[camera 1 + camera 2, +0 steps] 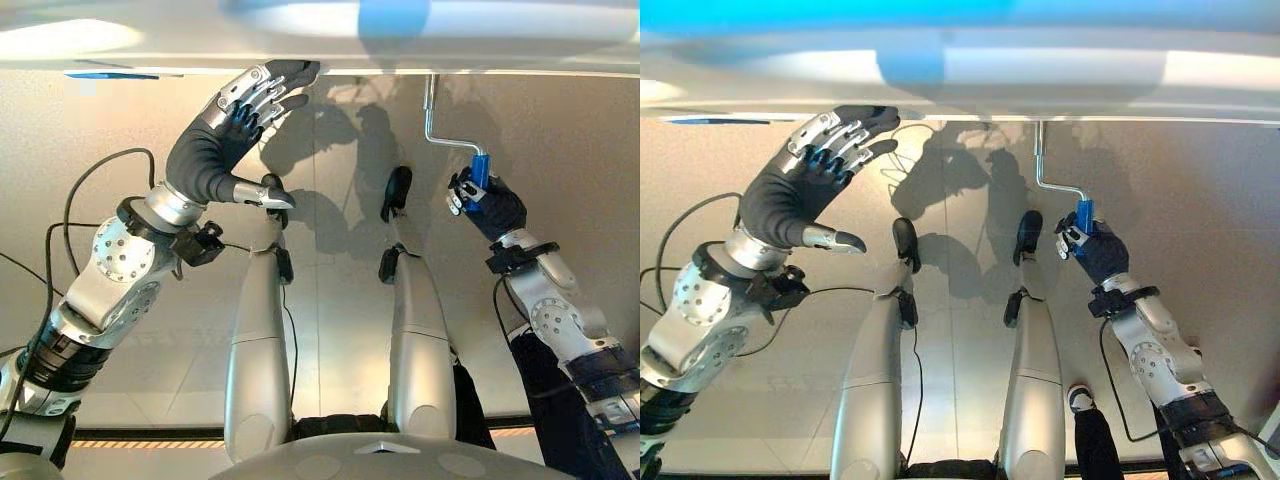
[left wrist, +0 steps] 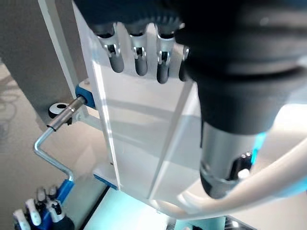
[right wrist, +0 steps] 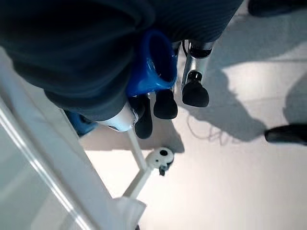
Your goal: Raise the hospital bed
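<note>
My right hand (image 1: 482, 203) is curled round the blue grip (image 1: 480, 168) of the bed's crank (image 1: 1052, 168), one crank only. Grip's long axis runs up-down, just under the bed's foot edge (image 1: 330, 62). From the grip's top the silver rod goes sideways twd my left, then bends straight up to the bed frame. My left hand (image 1: 805, 185) is raised w/ fingers straight & spread, tips at the bed's white end panel (image 2: 144, 139), holding nothing.

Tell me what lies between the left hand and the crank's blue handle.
My two legs and the floor, seen in the left eye view, separate the open left hand from the blue handle that the right hand grips.
</note>
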`<state>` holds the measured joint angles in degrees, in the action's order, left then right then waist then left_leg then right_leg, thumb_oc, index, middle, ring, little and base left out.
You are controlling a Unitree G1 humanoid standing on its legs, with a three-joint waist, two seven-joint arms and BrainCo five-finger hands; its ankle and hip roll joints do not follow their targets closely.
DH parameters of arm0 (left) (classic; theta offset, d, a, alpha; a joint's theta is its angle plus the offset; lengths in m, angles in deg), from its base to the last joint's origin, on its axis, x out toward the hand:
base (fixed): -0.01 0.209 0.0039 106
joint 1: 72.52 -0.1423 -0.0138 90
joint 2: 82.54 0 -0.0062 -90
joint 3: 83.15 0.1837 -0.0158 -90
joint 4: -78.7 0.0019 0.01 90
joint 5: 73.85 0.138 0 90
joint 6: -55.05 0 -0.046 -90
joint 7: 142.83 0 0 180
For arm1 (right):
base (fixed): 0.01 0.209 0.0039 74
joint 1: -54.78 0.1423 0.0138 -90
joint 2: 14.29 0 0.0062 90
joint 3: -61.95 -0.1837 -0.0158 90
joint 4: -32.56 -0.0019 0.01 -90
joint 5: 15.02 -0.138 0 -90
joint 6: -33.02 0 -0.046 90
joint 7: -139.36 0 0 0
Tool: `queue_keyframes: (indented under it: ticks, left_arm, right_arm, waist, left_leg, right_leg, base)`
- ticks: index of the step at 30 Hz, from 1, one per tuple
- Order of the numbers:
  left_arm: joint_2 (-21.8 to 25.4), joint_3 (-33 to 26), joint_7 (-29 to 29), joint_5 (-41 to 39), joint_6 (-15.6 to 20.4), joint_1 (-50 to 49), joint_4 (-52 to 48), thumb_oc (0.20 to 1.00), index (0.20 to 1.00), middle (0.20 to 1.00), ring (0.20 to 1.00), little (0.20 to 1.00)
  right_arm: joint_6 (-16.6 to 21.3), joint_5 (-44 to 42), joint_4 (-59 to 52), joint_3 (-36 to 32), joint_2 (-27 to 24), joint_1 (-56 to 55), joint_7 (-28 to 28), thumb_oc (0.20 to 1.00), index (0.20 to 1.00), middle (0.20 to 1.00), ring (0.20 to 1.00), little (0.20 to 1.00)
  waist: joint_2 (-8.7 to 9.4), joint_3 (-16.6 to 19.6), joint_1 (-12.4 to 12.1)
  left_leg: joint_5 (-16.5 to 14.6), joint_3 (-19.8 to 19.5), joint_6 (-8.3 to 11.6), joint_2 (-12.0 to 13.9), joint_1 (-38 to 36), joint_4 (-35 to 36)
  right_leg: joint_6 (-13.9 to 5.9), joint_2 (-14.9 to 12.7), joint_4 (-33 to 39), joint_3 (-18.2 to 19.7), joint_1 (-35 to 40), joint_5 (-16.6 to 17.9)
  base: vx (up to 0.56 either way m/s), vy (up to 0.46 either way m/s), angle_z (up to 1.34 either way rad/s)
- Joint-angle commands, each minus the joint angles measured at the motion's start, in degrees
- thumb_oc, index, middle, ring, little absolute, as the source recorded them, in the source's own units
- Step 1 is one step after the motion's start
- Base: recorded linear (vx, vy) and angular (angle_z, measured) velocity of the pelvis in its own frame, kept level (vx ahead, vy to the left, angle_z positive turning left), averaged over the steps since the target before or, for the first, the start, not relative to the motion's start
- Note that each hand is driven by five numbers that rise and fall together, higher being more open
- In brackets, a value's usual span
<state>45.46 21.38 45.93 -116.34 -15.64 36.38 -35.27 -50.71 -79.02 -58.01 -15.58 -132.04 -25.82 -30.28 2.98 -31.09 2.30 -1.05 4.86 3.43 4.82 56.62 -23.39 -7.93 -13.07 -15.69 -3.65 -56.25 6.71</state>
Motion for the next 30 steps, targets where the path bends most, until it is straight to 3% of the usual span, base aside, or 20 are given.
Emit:
queue_keyframes:
  ticks: [1, 4, 5, 8, 14, 15, 17, 19, 20, 21, 27, 30]
  left_arm:
    - [-0.3, -2.7, 1.4, -0.7, 2.4, -3.1, -4.4, 1.000, 1.000, 1.000, 1.000, 1.000]
    - [-0.9, 0.2, 1.0, -0.3, 2.7, -1.1, -3.1, 1.000, 1.000, 1.000, 1.000, 1.000]
    - [-0.8, 0.0, 1.0, -0.3, 2.7, -1.1, -3.1, 1.000, 1.000, 1.000, 1.000, 1.000]
    - [-2.6, 4.1, 0.0, 0.3, 3.1, 3.2, -0.9, 1.000, 1.000, 1.000, 1.000, 1.000]
    - [-6.5, 8.4, -1.4, -0.1, 3.2, 7.8, 0.9, 1.000, 1.000, 1.000, 1.000, 1.000]
    - [-6.5, 8.4, -1.4, -0.1, 3.2, 7.8, 1.0, 1.000, 1.000, 1.000, 1.000, 1.000]
    - [-7.6, 9.6, -2.0, 0.2, 3.1, 8.7, 1.1, 1.000, 1.000, 1.000, 1.000, 1.000]
    - [-8.0, 9.8, -2.2, 0.2, 3.1, 9.0, 1.0, 1.000, 1.000, 1.000, 1.000, 1.000]
    - [-8.5, 10.0, -2.5, 0.0, 2.9, 9.1, 0.8, 1.000, 1.000, 1.000, 1.000, 1.000]
    - [-8.5, 9.9, -2.5, 0.0, 2.9, 9.1, 0.7, 1.000, 1.000, 1.000, 1.000, 1.000]
    - [-10.6, 12.0, -2.8, -1.1, 2.7, 10.7, 0.8, 1.000, 1.000, 1.000, 1.000, 1.000]
    - [-11.4, 12.3, -2.8, -1.7, 2.7, 11.4, 0.3, 1.000, 1.000, 1.000, 1.000, 1.000]
  right_arm:
    - [7.6, -4.3, -11.2, -6.9, -9.9, -5.5, 7.7, 0.200, 0.200, 0.200, 0.200, 0.200]
    - [5.5, -4.9, -10.7, 4.5, -10.1, 2.9, 8.8, 0.200, 0.200, 0.200, 0.200, 0.200]
    - [5.5, -4.9, -10.6, 4.8, -10.0, 3.2, 8.8, 0.200, 0.200, 0.200, 0.200, 0.200]
    - [5.1, -3.3, -5.4, 16.4, -5.0, 16.1, 7.1, 0.200, 0.200, 0.200, 0.200, 0.200]
    - [3.7, 1.7, 5.9, 28.3, 4.4, 32.5, 3.4, 0.200, 0.200, 0.200, 0.200, 0.200]
    - [3.7, 1.7, 6.0, 28.3, 4.5, 32.7, 3.4, 0.200, 0.200, 0.200, 0.200, 0.200]
    - [3.0, 3.4, 11.5, 31.1, 9.7, 36.9, 2.1, 0.200, 0.200, 0.200, 0.200, 0.200]
    - [2.9, 3.9, 13.9, 31.5, 11.8, 37.9, 1.6, 0.200, 0.200, 0.200, 0.200, 0.200]
    - [2.5, 6.8, 19.7, 32.1, 15.6, 39.8, 0.1, 0.200, 0.200, 0.200, 0.200, 0.200]
    - [2.5, 6.8, 19.9, 32.2, 15.7, 39.9, 0.1, 0.200, 0.200, 0.200, 0.200, 0.200]
    - [1.3, 14.3, 44.0, 30.1, 27.4, 44.9, -5.7, 0.200, 0.200, 0.200, 0.200, 0.200]
    - [0.7, 19.6, 56.7, 26.5, 29.5, 47.7, -8.9, 0.200, 0.200, 0.200, 0.200, 0.200]
  waist:
    - [1.10, 1.3, 2.5]
    - [0.23, 1.3, 1.0]
    - [0.27, 1.3, 1.1]
    - [-0.68, 1.3, -0.7]
    - [-2.45, 1.3, -3.7]
    - [-2.45, 1.3, -3.7]
    - [-3.08, 1.3, -4.9]
    - [-3.30, 1.3, -5.2]
    - [-3.86, 1.3, -6.2]
    - [-3.83, 1.3, -6.1]
    - [-5.13, 1.3, -8.1]
    - [-5.88, 1.3, -9.0]
  left_leg:
    - [2.1, -1.6, 3.20, 2.8, -4.1, 4.3]
    - [2.4, -1.9, 3.15, 2.6, -4.0, 4.4]
    - [2.4, -1.9, 3.15, 2.6, -3.9, 4.4]
    - [2.5, -2.4, 2.98, 2.4, -3.8, 4.4]
    - [2.6, -3.0, 2.80, 1.9, -3.3, 4.5]
    - [2.6, -3.1, 2.80, 1.9, -3.3, 4.4]
    - [2.5, -3.3, 2.73, 1.7, -3.1, 4.3]
    - [2.5, -3.5, 2.69, 1.6, -3.0, 4.3]
    - [2.4, -3.6, 2.60, 1.4, -2.9, 4.3]
    - [2.4, -3.6, 2.60, 1.4, -2.9, 4.3]
    - [2.2, -4.1, 2.41, 1.0, -2.4, 4.1]
    - [1.9, -4.4, 2.28, 0.6, -1.8, 3.6]
  right_leg:
    - [-1.67, 2.4, -5.0, -3.0, 2.2, -5.0]
    - [-1.53, 2.4, -4.9, -3.6, 2.5, -4.8]
    - [-1.53, 2.3, -4.9, -3.6, 2.5, -4.8]
    - [-1.43, 2.1, -4.9, -4.0, 2.7, -4.8]
    - [-1.31, 1.5, -4.7, -4.8, 3.1, -4.7]
    - [-1.30, 1.5, -4.7, -4.8, 3.1, -4.7]
    - [-1.27, 1.3, -4.4, -5.1, 3.4, -4.7]
    - [-1.25, 1.3, -4.3, -5.2, 3.4, -4.6]
    - [-1.25, 1.1, -4.1, -5.4, 3.6, -4.6]
    - [-1.25, 1.1, -4.0, -5.4, 3.6, -4.6]
    - [-1.21, 1.0, -3.4, -5.8, 3.9, -4.5]
    - [-1.15, 0.9, -3.5, -5.9, 3.8, -4.6]
  base:
    - [0.00, -0.032, 0.00]
    - [0.00, 0.000, 0.00]
    - [0.00, 0.000, 0.00]
    - [0.00, 0.000, 0.00]
    - [0.00, 0.002, 0.01]
    - [0.01, 0.011, 0.06]
    - [0.00, 0.000, 0.00]
    - [0.00, 0.000, 0.00]
    - [0.00, 0.000, 0.00]
    - [0.01, 0.019, 0.03]
    - [0.01, 0.014, 0.03]
    - [0.01, 0.024, 0.04]
